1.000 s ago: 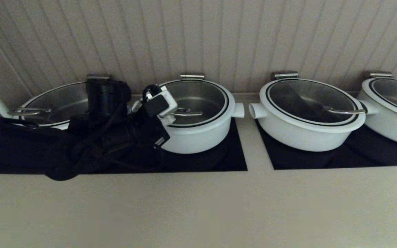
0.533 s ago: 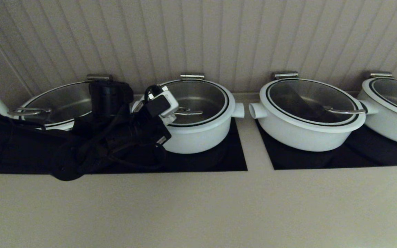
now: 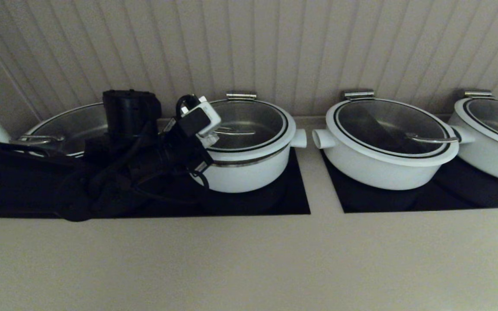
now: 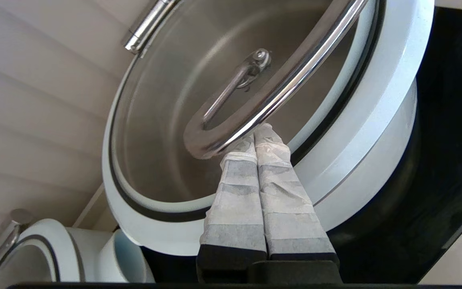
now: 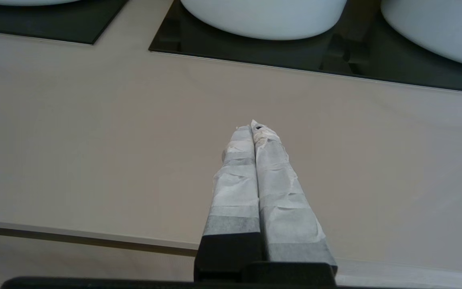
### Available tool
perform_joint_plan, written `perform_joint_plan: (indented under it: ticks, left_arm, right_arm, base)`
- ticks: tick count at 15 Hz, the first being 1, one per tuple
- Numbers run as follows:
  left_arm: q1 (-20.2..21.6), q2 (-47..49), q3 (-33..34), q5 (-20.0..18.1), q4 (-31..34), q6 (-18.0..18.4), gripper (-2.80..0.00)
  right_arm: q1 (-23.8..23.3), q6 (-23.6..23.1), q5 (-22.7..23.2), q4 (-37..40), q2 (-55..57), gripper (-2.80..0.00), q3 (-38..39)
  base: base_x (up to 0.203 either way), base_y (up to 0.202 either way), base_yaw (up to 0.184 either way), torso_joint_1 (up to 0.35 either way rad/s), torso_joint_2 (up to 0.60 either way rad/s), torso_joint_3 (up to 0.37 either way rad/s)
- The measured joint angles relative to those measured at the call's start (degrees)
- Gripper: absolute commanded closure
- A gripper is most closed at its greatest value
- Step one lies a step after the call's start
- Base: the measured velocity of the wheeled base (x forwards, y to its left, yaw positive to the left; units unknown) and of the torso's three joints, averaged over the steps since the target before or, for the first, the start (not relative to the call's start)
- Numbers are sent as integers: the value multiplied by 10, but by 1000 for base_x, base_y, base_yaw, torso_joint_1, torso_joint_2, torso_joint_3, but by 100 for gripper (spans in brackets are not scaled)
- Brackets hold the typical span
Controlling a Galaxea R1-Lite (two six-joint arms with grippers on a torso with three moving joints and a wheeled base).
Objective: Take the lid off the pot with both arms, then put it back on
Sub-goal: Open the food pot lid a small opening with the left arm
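Right now the left claw [image 4: 260, 134] has its taped fingers [image 4: 237, 192] pressed together, their tips tucked up against the underside of the chrome loop handle [image 4: 279, 94] of the glass lid [image 3: 249, 125]. That lid sits tilted: the edge nearest the claw is raised off the white pot [image 3: 249, 172], with a band of metal rim showing beneath it, while the far edge stays by the hinge bracket [image 3: 241, 96] at the wall. From the wrist, the lid stretches away ahead of the fingertips, and a neighbouring white pot [image 4: 46, 257] lies off to one side behind them. In the head view the left arm [image 3: 136, 164] reaches across from that side, covering part of the leftmost pot [image 3: 67, 129]. The right claw [image 5: 253, 127] hangs well apart from all this, fingers closed on nothing, over bare counter [image 5: 94, 140]; ahead of it lie the black cooktop panel [image 5: 279, 56] and the undersides of two more pots [image 5: 263, 16].
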Motion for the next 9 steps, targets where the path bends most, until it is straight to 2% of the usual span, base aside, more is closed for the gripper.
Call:
perform_joint_plan:
  ticks: [9]
  left_arm:
    - [0, -16, -1, 3, -2, -2, 0]
  right_arm:
    - [0, 0, 0, 0, 0, 0, 0]
  base:
    - [0, 0, 0, 0, 0, 0]
